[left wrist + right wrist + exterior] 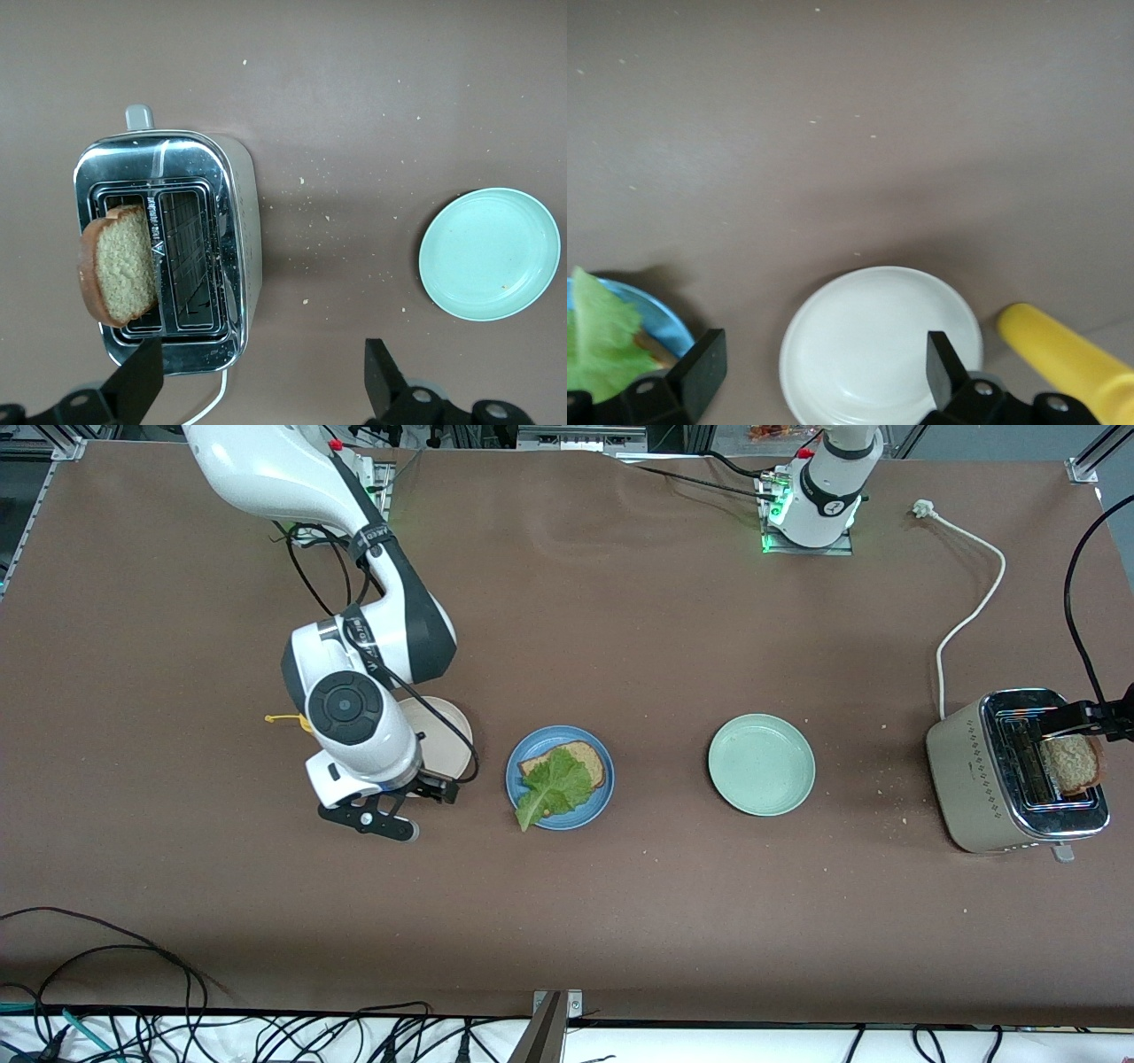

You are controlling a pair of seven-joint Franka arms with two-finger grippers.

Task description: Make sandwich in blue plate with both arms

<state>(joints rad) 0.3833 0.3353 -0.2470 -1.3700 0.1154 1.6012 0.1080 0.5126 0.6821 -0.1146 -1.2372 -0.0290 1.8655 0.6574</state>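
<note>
The blue plate (523,802) lies mid-table and holds one bread slice (588,760) with a ruffled lettuce leaf (554,784) on it. The plate's edge (663,317) and the lettuce (598,341) also show in the right wrist view. A second bread slice (1070,762) stands half out of a toaster slot (120,274). My left gripper (1091,722) is over the toaster, open and empty (261,382), one finger beside the slice. My right gripper (406,799) hangs open and empty over the beige plate (881,345).
The silver toaster (974,775) stands at the left arm's end, its white cord running toward the bases. A pale green plate (760,764) lies between the toaster and the blue plate. A yellow bottle (1063,354) lies beside the beige plate (447,731). Crumbs are scattered near the toaster.
</note>
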